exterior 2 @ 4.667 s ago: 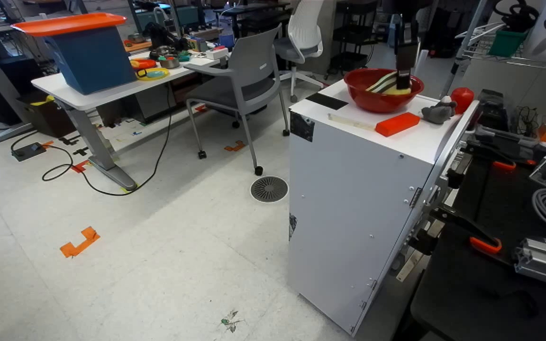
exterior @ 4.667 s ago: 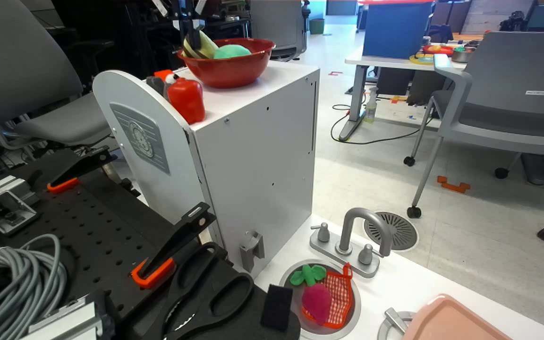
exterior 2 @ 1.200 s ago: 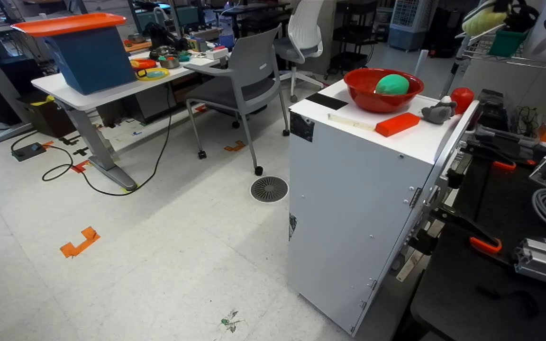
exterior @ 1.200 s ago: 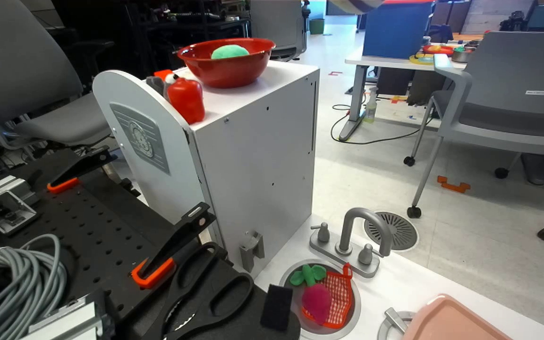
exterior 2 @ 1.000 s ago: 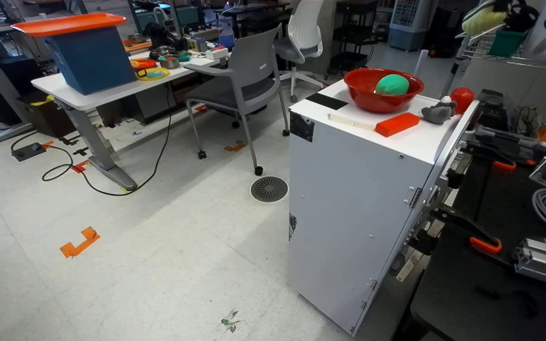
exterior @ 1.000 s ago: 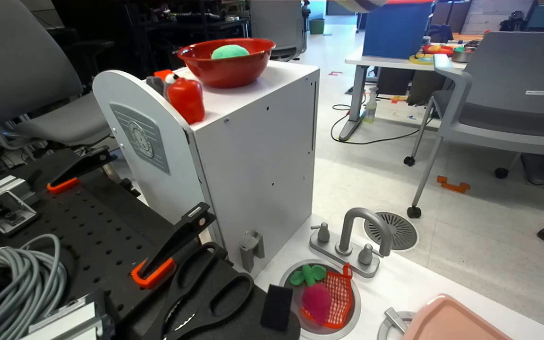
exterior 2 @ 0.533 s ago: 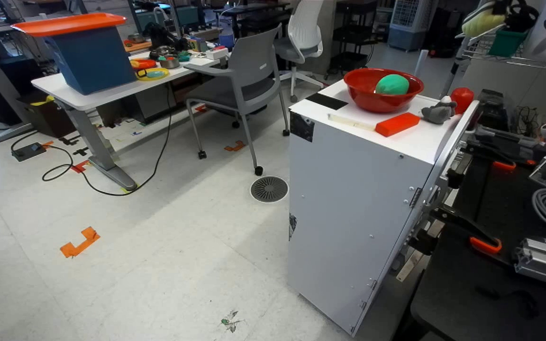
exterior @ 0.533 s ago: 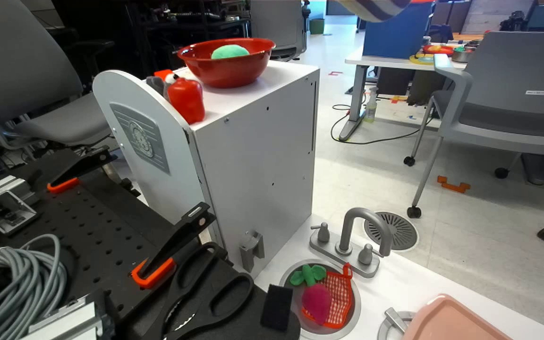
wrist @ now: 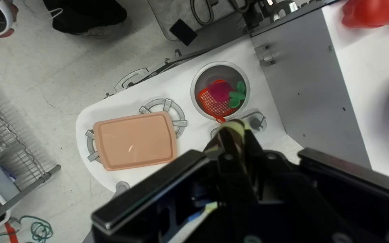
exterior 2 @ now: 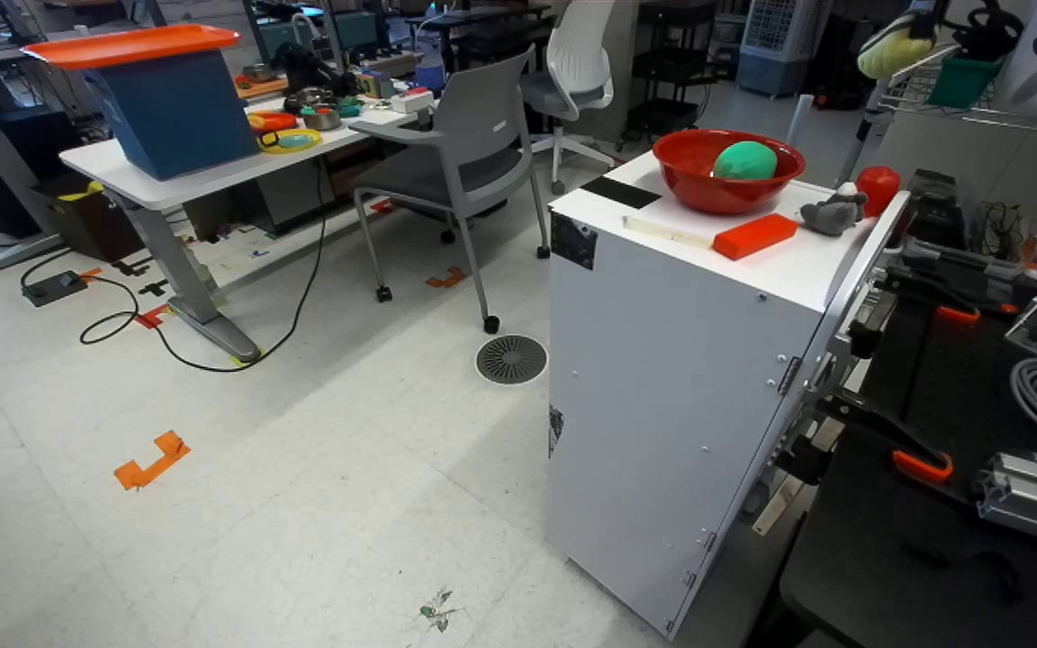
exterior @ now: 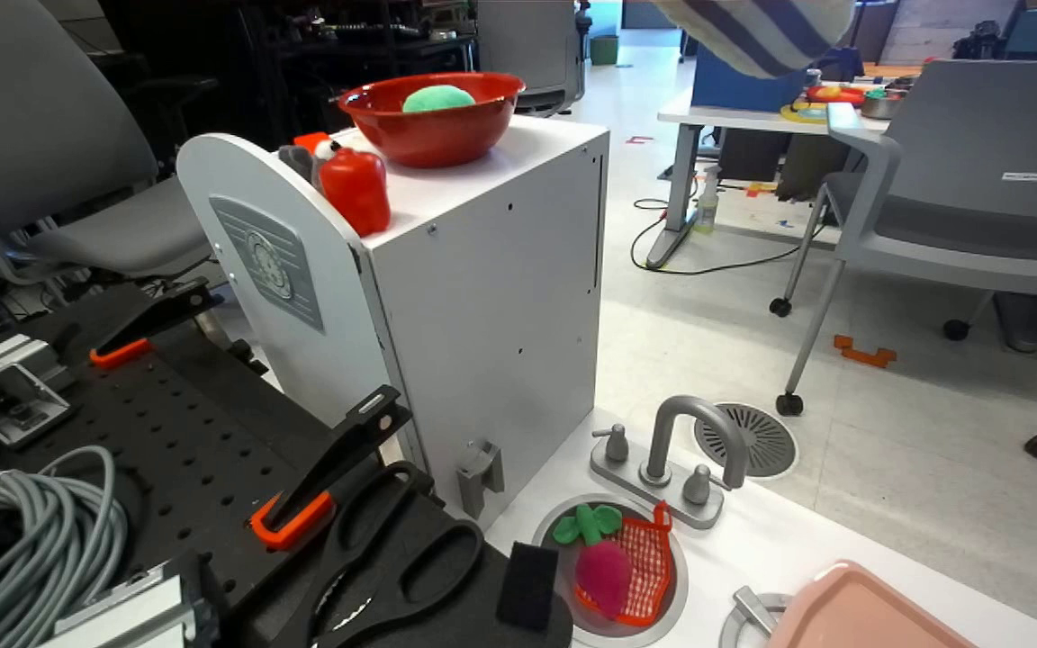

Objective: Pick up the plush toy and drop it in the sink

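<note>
The plush toy, pale yellow with dark stripes, hangs in the air at the top edge of both exterior views point(exterior: 761, 31) point(exterior 2: 897, 49). My gripper point(wrist: 238, 139) is shut on the plush toy point(wrist: 235, 127) in the wrist view; the fingers hide part of it. The sink is a round basin in the white counter, seen in an exterior view point(exterior: 681, 576) and in the wrist view point(wrist: 193, 89). Its grey faucet point(exterior: 698, 418) stands behind it. In the wrist view the toy overlaps the faucet, just below the basin's rim. The toy's height above the counter is hard to tell.
A red checkered mitt point(exterior: 649, 562) and a magenta-and-green item point(exterior: 604, 576) lie in the sink. A pink tray point(wrist: 135, 140) lies on the counter. A tall white cabinet point(exterior: 500, 306) beside it bears a red bowl point(exterior: 428, 135) and a red pepper-like object point(exterior: 355, 191).
The plush toy was in the red bowl with my gripper at it; it is now lifted out and away. Over the last second it moved right and slightly down in an exterior view.
</note>
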You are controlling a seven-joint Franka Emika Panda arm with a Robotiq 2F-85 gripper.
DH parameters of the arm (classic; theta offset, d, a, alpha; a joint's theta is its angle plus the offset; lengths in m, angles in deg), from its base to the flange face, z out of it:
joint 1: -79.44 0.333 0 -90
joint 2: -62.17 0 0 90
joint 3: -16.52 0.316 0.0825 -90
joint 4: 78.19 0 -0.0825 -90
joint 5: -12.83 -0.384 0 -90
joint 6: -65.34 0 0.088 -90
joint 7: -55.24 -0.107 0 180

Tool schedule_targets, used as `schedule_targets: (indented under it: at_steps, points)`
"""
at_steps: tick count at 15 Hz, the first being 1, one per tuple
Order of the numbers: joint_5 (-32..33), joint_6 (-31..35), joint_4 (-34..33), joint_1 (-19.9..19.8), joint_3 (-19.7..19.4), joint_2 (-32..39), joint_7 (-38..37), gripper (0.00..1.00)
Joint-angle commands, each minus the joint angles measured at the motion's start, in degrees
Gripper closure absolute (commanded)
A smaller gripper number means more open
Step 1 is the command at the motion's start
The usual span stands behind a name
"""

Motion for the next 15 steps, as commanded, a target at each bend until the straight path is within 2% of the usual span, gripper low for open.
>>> schedule_targets:
  at_steps: [1,10,11,12,15]
  points:
    - [-0.01,1.08,-2.47,0.1,0.49,1.53,1.45,0.98]
    - [-0.42,8.06,-2.74,0.42,1.24,2.28,4.31,0.98]
    - [-0.61,8.51,-2.69,0.44,1.28,2.36,4.4,0.78]
    - [-1.46,8.79,-2.51,0.37,1.34,2.24,5.27,0.63]
    - [-1.81,9.34,-2.43,0.4,1.51,2.39,5.75,0.42]
